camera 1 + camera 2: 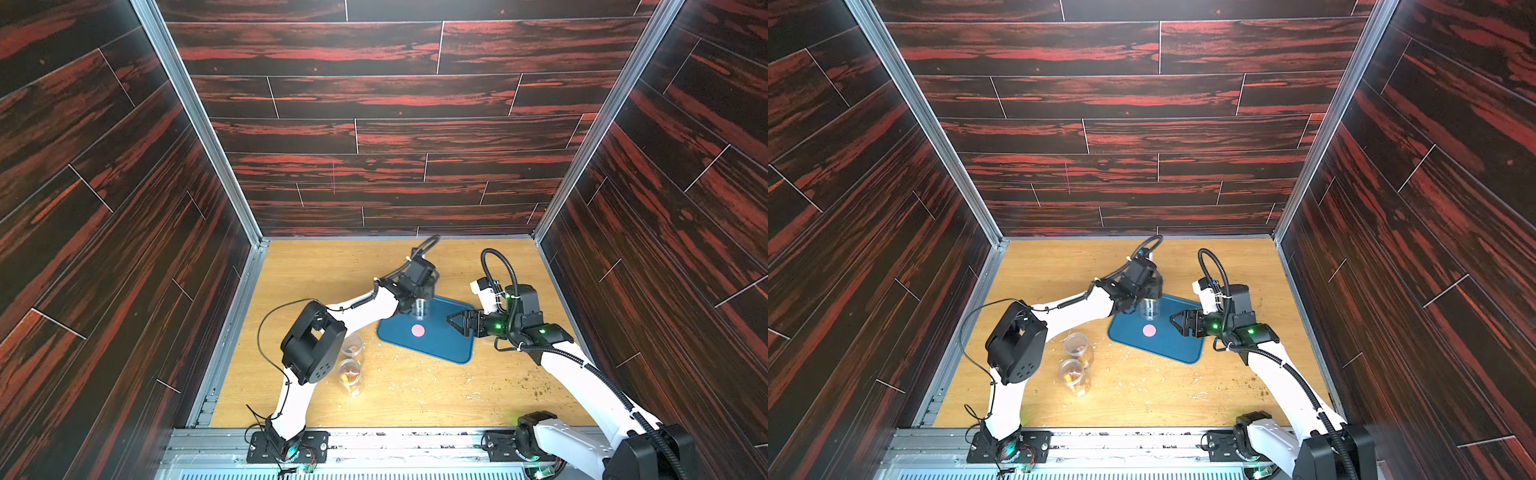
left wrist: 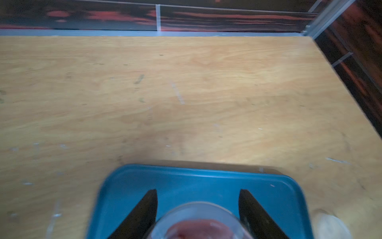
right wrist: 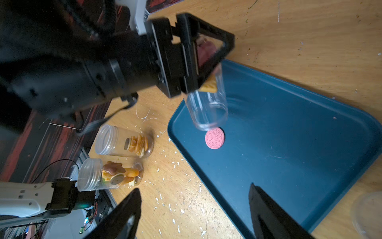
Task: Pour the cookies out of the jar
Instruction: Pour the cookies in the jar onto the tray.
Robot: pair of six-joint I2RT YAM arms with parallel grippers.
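Over blue tray (image 1: 444, 345), left gripper (image 2: 198, 203) clamps mouth-down jar (image 3: 208, 109), yellow cookie (image 3: 209, 88) lodged inside visible only from right wrist, pink cookie (image 1: 417, 330) on tray, right gripper (image 3: 194, 188) spread.

Left arm (image 1: 361, 305) outstretched, left gripper (image 1: 420, 302) tilted down and clamped; right arm (image 1: 582, 365) bent, right gripper (image 1: 451, 318) tilted down too, jaws apart.

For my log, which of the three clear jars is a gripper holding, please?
The jar in the left gripper, above the blue tray; the other two stand on the table.
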